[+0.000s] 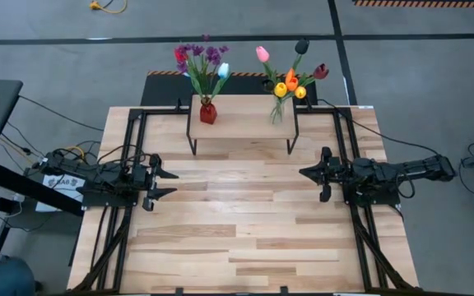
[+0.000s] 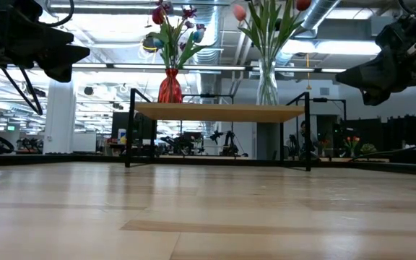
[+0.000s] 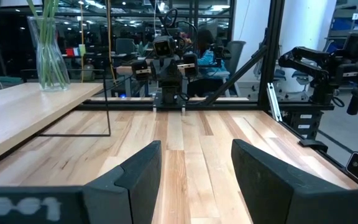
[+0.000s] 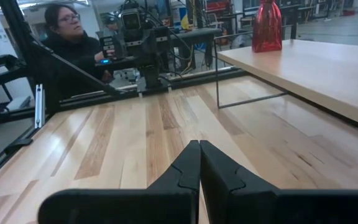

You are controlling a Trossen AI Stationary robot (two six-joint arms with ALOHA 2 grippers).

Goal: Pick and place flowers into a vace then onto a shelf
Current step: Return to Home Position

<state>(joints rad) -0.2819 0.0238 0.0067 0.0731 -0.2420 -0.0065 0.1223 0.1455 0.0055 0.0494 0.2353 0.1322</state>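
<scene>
Your long-stemmed artificial flowers (image 1: pixel 205 59) stand in a red vase (image 1: pixel 208 113) and a clear glass vase (image 1: pixel 277 110) on the small light-wood, black-legged shelf (image 1: pixel 243 113). The left gripper (image 1: pixel 174 182) hovers with fingers spread at the plank table's (image 1: pixel 245 222) left side. The right gripper (image 1: pixel 303 173) hovers at its right side, fingers pressed together and empty.

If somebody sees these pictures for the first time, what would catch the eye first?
Probably the colours: purple sprigs in a small red vase and mixed tulips in a clear glass vase, both on the light-wood shelf at the far edge of the plank table. Next, the two dark arms facing each other over it, left gripper open, right gripper shut.
</scene>
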